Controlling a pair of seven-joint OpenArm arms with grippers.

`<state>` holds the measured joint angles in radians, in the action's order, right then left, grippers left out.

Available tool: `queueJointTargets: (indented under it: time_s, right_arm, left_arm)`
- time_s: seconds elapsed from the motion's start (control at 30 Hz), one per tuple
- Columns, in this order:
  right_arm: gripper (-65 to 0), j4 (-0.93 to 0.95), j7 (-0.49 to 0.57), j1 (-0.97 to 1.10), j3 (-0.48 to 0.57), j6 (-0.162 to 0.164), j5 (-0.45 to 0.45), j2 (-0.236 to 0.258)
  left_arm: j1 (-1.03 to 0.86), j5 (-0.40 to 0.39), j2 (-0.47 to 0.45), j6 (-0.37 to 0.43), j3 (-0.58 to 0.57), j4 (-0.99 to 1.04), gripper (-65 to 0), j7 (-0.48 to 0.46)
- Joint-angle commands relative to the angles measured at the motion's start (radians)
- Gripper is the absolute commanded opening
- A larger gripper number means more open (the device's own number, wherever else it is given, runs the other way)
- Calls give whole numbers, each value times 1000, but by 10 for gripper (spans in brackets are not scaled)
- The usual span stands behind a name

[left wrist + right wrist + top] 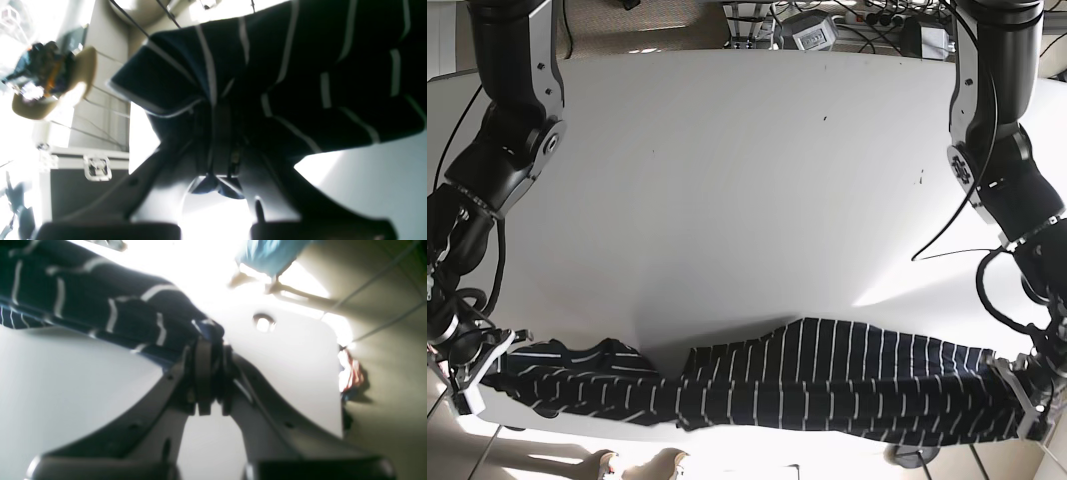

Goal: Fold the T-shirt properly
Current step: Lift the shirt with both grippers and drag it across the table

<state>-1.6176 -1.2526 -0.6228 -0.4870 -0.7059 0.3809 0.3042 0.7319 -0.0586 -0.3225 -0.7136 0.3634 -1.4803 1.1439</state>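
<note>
White tabletop (727,200) fills the base view; cables and a power strip (812,30) lie beyond its far edge. Navy T-shirt with thin white stripes (827,385) is stretched in a long band along the near edge of the table, held between my two grippers.

Left gripper (1027,395): at the base view's right end of the band, near the table's corner. Left wrist view shows my jaws closed narrow on a bunched fold of the shirt (267,83); a small bit of fabric pokes out behind the pinch. The cloth fans out dark and striped beyond the fingertips (220,133), off the surface there, with white table (367,186) showing below it. Background is blurred: a black case with metal latches (96,168) and a tan, round-rimmed object holding mixed clothing (50,86).

Right gripper (477,375): at the base view's left end, at the table's edge. Right wrist view shows my jaws pressed together on a thin edge of the shirt (100,313), with the pads (203,373) nearly meeting. Fabric trails from the pinch toward that view's upper left, over the white table (66,380). A round hole (263,322) shows in the tabletop past the fingertips.

Shirt state: the middle of the band hangs in the air above the table, creased, with a loose hump left of centre. The portion toward the left gripper is wider and flatter than the bunched portion toward the right gripper.
</note>
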Motion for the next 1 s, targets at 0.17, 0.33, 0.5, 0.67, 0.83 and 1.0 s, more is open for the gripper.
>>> queueJointTargets:
  time_s: [0.17, 0.33, 0.5, 0.67, 0.83, 1.0]
  right_arm:
    - [-631, -266, 37, 426, -111, 8, 14, -95]
    - [-631, -316, 37, 674, -178, 8, 163, -106]
    - [-631, -313, 37, 858, -241, 8, 237, -99]
    - [-631, -313, 38, 820, -236, 8, 234, -96]
    - [-631, -307, 37, 643, -155, 8, 194, -61]
    - [-631, -289, 37, 406, -54, 8, 51, -63]
  left_arm:
    - [-427, 33, 76, 15, 199, -270, -650, -17]
    - [-650, 35, 156, 15, 265, -359, -650, -18]
    - [-782, 35, 165, 15, 316, -372, -650, -21]
    - [-716, 35, 164, 15, 309, -372, -650, -23]
    - [-527, 44, 161, 15, 161, -334, -650, -23]
    - [-289, 42, 158, 15, 38, -196, -650, -23]
